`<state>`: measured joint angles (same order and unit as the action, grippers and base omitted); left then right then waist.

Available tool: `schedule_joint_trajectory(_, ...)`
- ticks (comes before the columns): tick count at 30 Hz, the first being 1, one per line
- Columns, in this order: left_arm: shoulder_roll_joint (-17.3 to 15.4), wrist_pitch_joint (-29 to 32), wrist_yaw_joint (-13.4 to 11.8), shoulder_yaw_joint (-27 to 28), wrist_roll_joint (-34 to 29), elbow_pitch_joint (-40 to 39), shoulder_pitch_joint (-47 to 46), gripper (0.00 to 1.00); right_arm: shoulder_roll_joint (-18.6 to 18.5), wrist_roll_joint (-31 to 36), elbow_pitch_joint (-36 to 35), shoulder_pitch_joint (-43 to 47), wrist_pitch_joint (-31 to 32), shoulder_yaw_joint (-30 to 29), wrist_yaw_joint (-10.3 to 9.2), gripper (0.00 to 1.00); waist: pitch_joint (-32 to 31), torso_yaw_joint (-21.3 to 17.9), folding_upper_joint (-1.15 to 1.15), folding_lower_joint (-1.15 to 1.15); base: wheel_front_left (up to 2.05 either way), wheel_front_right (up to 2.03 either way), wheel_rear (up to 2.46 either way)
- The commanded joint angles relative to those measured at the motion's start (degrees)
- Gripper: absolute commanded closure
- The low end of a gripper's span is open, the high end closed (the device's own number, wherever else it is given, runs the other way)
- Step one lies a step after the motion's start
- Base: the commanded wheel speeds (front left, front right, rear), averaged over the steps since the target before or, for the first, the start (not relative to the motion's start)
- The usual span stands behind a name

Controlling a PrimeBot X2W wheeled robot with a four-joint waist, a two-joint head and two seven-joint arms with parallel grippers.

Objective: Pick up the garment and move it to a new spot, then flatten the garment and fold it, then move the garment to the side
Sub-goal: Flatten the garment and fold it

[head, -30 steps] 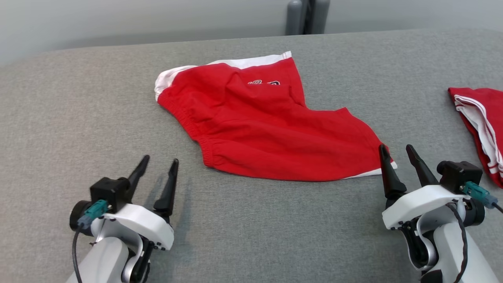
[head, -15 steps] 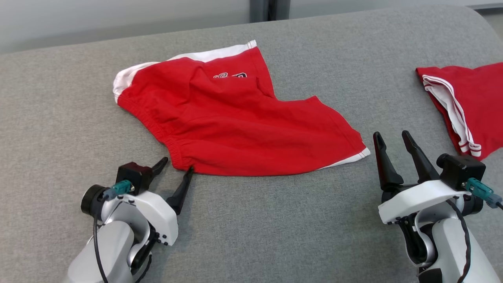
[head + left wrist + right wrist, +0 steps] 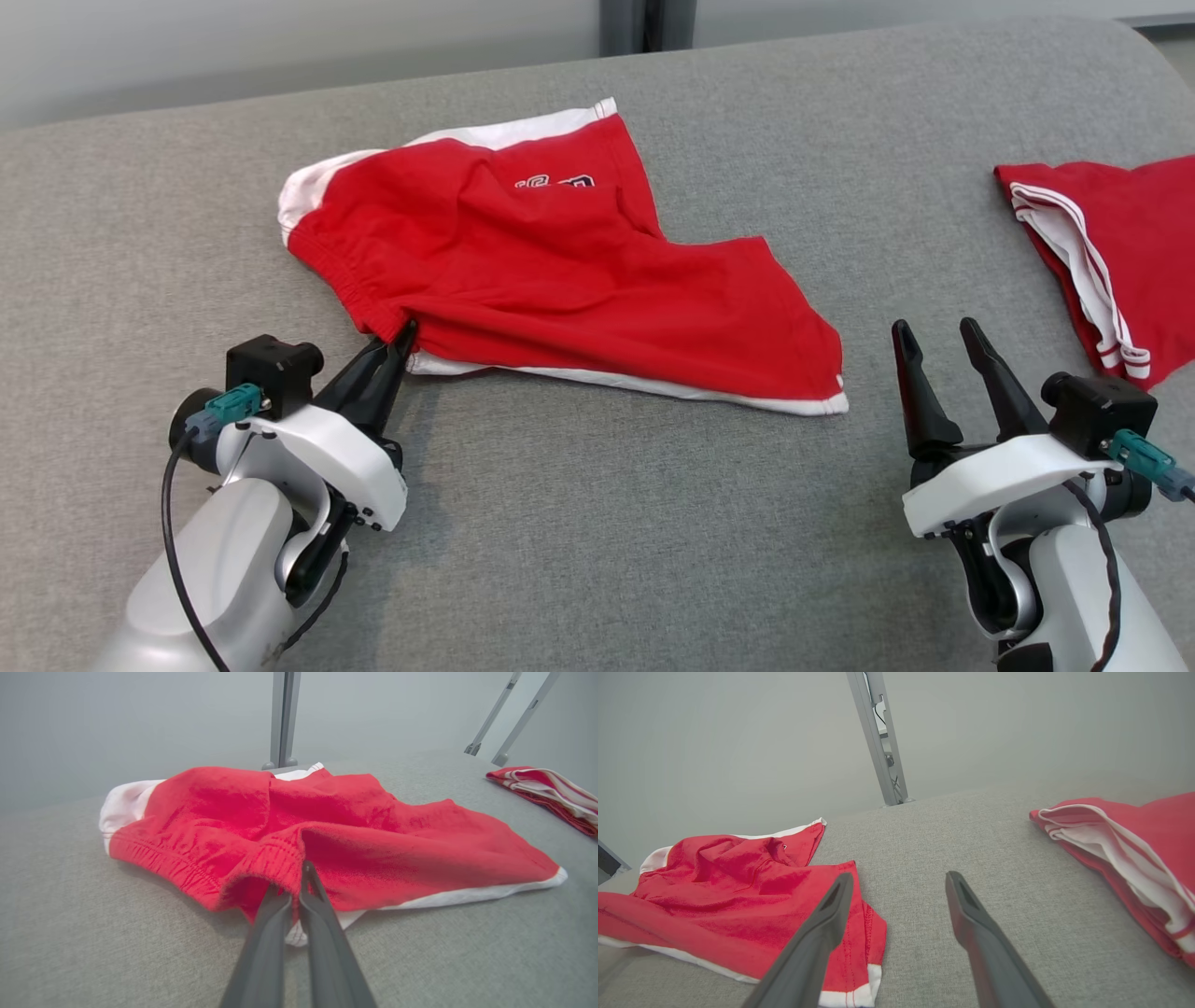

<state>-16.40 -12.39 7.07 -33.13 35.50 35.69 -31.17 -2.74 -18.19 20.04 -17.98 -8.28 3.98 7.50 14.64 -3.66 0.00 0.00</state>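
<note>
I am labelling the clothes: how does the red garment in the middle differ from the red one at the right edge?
The middle garment lies spread out; the right garment is folded in layers. The left gripper is shut on the middle garment's waistband; no gripper touches the right garment. Both are red with white trim, on the grey surface.

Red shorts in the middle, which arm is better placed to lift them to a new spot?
Left. The left gripper is shut on the red shorts at the elastic waistband. The right gripper stands open, apart from the hem, holding nothing.
</note>
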Motion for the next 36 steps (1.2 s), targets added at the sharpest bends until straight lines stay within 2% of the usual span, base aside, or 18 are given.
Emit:
schedule_joint_trajectory(1,-0.9,0.2,0.4,-0.5,0.1,-0.7,-0.9,1.00,-0.4,-0.1,0.2,0.6,-0.4,-0.1,-0.01,0.00,-0.7,0.6,0.00,0.00,0.00,0.00,0.00)
schedule_joint_trajectory(7,-4.8,5.4,0.4,-4.9,2.4,-7.0,1.2,1.00,-0.3,-0.3,0.7,0.9,-0.2,0.2,-0.01,0.00,-2.6,2.3,0.00,0.00,0.00,0.00,0.00)
schedule_joint_trajectory(17,-18.4,19.2,0.4,-11.6,9.3,-24.7,6.4,1.00,-0.4,-0.9,1.6,1.8,-0.6,0.7,-0.02,0.00,-4.0,4.4,0.00,0.00,0.00,0.00,0.00)
schedule_joint_trajectory(22,-22.9,26.1,-0.4,-12.0,12.4,-30.9,7.7,1.00,-0.4,-1.3,2.0,1.3,-1.0,1.3,-0.01,0.00,-3.4,5.0,0.00,0.00,0.00,0.00,0.00)
schedule_joint_trajectory(24,-23.5,27.7,-1.4,-12.3,11.8,-31.6,7.1,1.00,-0.3,-1.4,2.2,0.9,-1.1,1.7,-0.01,0.00,-3.0,4.9,0.00,0.00,0.00,0.00,0.00)
schedule_joint_trajectory(30,-20.4,30.5,-5.7,-12.2,11.1,-27.4,4.1,1.00,-0.4,-1.2,2.8,-0.3,-1.1,3.2,-0.01,0.00,-1.6,3.8,0.00,0.00,0.00,0.00,0.00)
schedule_joint_trajectory(36,-17.1,31.4,-7.5,-13.0,9.7,-20.2,1.0,1.00,-0.4,-1.0,3.1,-1.4,-1.5,3.8,-0.01,0.00,-0.4,2.4,0.00,0.00,0.00,0.00,0.00)
